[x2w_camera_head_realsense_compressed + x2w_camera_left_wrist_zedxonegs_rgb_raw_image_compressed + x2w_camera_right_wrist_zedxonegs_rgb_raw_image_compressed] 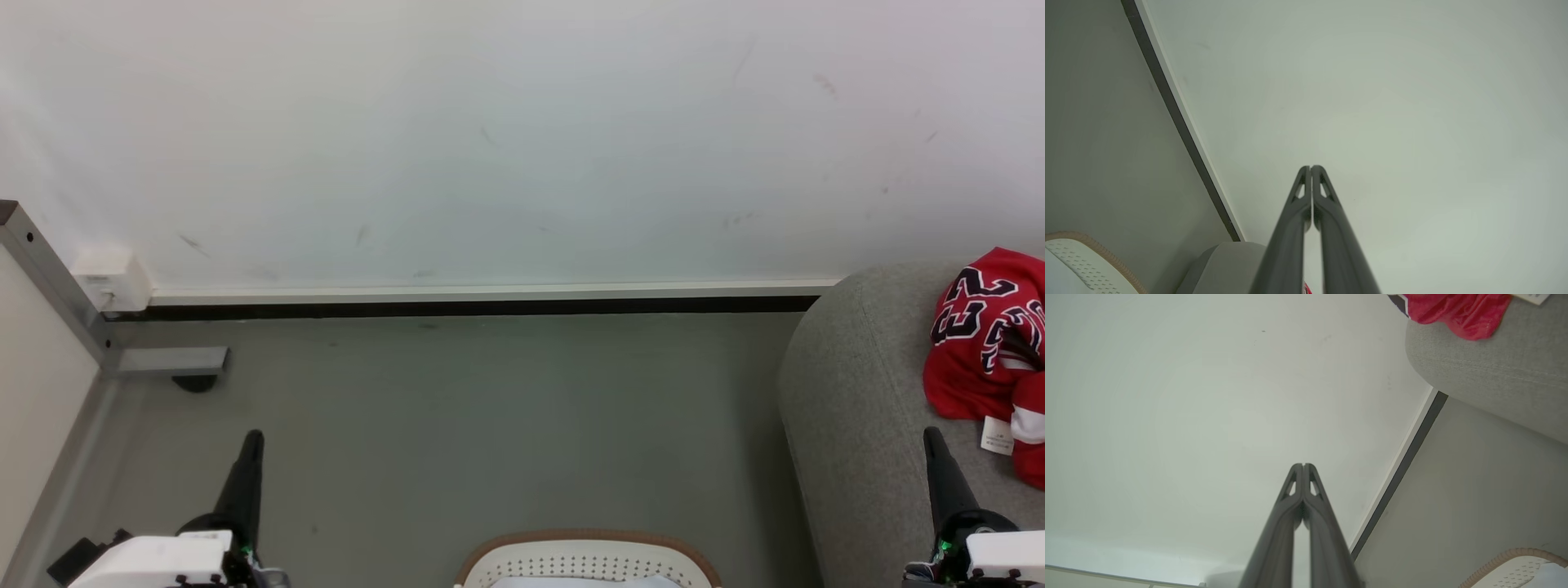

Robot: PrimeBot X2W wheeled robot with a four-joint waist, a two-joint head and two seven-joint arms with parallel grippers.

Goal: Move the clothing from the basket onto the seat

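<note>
While the red clothing (984, 343) is lying on the grey seat (857, 408), in from its rounded corner by the white wall (522, 147), your right gripper (931, 435) is hovering near it, fingers pressed together. Your left gripper (252, 438), also closed tight, is hanging over the grey floor (457, 425); the basket (584, 536) is sitting between them.

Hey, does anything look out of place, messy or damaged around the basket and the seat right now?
Nothing looks spilled or damaged. The red jersey lies crumpled on the seat, its white tag sticking out. The wall carries a few faint dark scuffs.
</note>
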